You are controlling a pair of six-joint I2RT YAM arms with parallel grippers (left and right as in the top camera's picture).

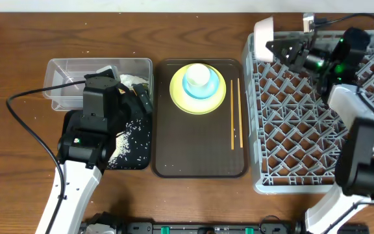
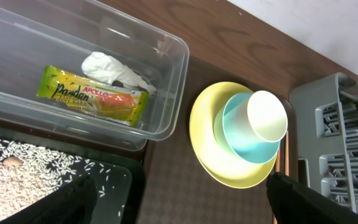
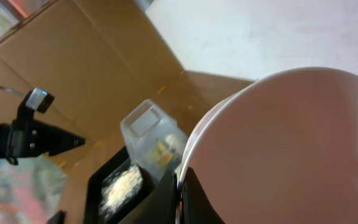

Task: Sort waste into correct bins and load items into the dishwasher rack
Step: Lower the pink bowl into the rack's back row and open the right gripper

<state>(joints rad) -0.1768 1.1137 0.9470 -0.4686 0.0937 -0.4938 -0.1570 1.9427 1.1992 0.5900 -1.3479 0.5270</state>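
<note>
right jaws clenched on the rim of the white bowl (image 3: 278, 149), right of the brown tray (image 1: 174, 149) at the grey rack's (image 1: 291, 130) far corner. left jaws released, left of the brown tray above the black tray (image 1: 143, 153) of rice (image 2: 17, 177); wrapper (image 2: 92, 93) and tissue (image 2: 114, 68) lie in the clear tub (image 2: 173, 81) there.

place: robot lab | cues: wooden table (image 1: 18, 39), cardboard box (image 3: 86, 68), cabled robot arms (image 1: 83, 143)

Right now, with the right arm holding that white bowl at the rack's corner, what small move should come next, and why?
Probably lower the white bowl between the dishwasher rack's pegs, then open. The right gripper is shut on its rim, and the bowl is tilted on edge at the rack's far corner, not yet released.
</note>
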